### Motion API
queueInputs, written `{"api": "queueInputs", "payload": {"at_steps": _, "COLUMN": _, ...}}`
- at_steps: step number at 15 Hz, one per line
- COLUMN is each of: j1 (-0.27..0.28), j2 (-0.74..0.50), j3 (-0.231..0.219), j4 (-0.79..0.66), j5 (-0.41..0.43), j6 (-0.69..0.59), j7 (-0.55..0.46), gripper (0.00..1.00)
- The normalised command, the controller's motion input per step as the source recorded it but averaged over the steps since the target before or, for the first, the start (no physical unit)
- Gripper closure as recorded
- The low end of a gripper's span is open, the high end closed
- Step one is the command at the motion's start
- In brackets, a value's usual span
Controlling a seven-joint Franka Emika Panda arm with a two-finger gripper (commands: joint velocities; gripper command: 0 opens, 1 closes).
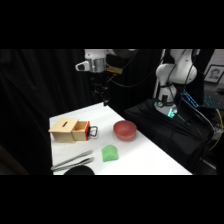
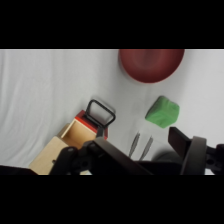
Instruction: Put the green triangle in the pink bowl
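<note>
Right now we see the gripper [image 1: 103, 95] raised high above the far end of the white table [image 1: 145, 160], well clear of everything, its fingers [image 2: 187, 147] spread apart with nothing between them. Down on the cloth, the green triangle [image 1: 110, 153] lies near the front edge, apart from the pink bowl [image 1: 125, 130], which sits empty just behind it. We also note a tan wooden box [image 1: 69, 130] with an open drawer to the left, and metal tongs [image 1: 72, 162] beside the triangle.
</note>
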Motion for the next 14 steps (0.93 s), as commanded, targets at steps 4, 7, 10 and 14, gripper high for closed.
{"api": "queueInputs", "payload": {"at_steps": 4, "j1": 0.013, "j2": 0.01, "j3": 0.036, "j4": 0.02, "j5": 0.069, "j6": 0.02, "j7": 0.12, "gripper": 0.0}}
{"api": "queueInputs", "payload": {"at_steps": 7, "j1": 0.053, "j2": 0.07, "j3": 0.066, "j4": 0.09, "j5": 0.18, "j6": 0.03, "j7": 0.25, "gripper": 0.0}}
{"api": "queueInputs", "payload": {"at_steps": 10, "j1": 0.06, "j2": 0.18, "j3": 0.056, "j4": 0.17, "j5": 0.21, "j6": 0.06, "j7": 0.25, "gripper": 0.0}}
{"api": "queueInputs", "payload": {"at_steps": 14, "j1": 0.055, "j2": 0.25, "j3": 0.034, "j4": 0.2, "j5": 0.181, "j6": 0.19, "j7": 0.27, "gripper": 0.0}}
